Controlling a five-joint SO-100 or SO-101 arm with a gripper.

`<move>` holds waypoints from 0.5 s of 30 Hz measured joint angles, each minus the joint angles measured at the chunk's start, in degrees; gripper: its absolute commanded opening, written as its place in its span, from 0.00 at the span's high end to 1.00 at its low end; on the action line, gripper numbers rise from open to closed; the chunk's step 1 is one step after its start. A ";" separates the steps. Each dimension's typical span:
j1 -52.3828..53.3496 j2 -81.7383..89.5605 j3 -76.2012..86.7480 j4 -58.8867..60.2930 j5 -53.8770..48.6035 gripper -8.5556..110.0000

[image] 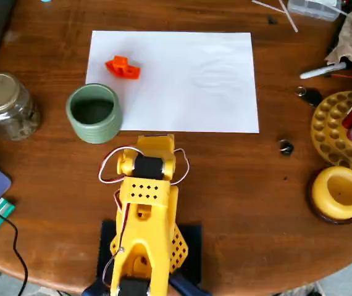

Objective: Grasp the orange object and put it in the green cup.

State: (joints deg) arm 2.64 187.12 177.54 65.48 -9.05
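From above, I see the small orange plastic boat-shaped piece (pixel 123 67) lying on the white paper sheet (pixel 188 86), just past the squat green ribbed cup (pixel 94 113). My yellow arm's pincer (pixel 155 145) sits folded near the paper's edge, well apart from the piece. I cannot tell how wide it is.

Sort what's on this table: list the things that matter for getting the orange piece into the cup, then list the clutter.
For the job:
orange piece, lying on the white paper
green cup, upright at the paper's lower left corner
yellow arm, folded back below the paper

Just lying about:
glass jar
yellow ring dish
yellow pen holder
marker
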 measured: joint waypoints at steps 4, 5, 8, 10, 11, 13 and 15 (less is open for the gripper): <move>0.00 0.00 0.00 0.00 0.00 0.93; 0.00 0.00 0.00 0.00 0.00 0.93; 0.00 0.00 0.00 0.00 0.00 0.93; 0.00 0.00 0.00 0.00 0.00 0.93; 0.00 0.00 0.00 0.00 0.00 0.93; -0.18 0.00 0.00 -0.53 0.00 0.93; -1.32 0.00 0.00 -2.55 0.00 0.93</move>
State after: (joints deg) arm 1.32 187.12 177.54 62.93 -9.05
